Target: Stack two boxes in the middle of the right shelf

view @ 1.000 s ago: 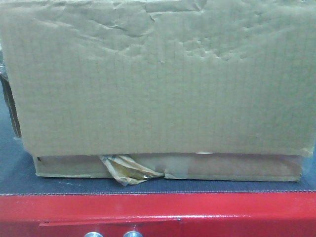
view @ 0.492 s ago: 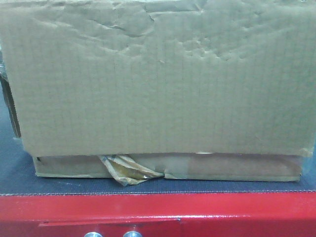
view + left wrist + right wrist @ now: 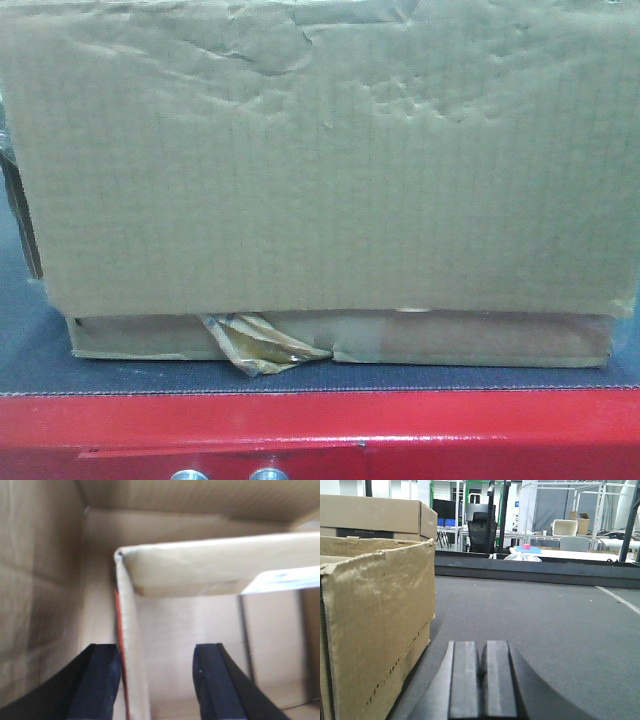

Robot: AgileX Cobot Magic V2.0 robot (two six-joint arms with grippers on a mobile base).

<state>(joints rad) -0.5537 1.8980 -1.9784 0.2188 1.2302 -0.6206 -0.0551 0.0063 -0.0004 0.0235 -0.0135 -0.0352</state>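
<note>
The large brown box (image 3: pixel 320 160), its face dented near the top, sits on the flat box (image 3: pixel 470 340), which has torn yellowish tape (image 3: pixel 262 345) at its front. My left gripper (image 3: pixel 157 680) is open inside cardboard walls. An upright cardboard panel (image 3: pixel 135 645) with a thin red line stands between its fingers, close to the left one. My right gripper (image 3: pixel 482 650) is shut with nothing in it, low over the mat, to the right of the large box's side (image 3: pixel 375 625). The shelf is out of view.
Both boxes rest on a dark matted platform (image 3: pixel 30 350) with a red front edge (image 3: pixel 320 430). Another carton (image 3: pixel 370 515) stands behind the large box. The grey mat (image 3: pixel 545 620) stretches right to a raised dark rim (image 3: pixel 535 572).
</note>
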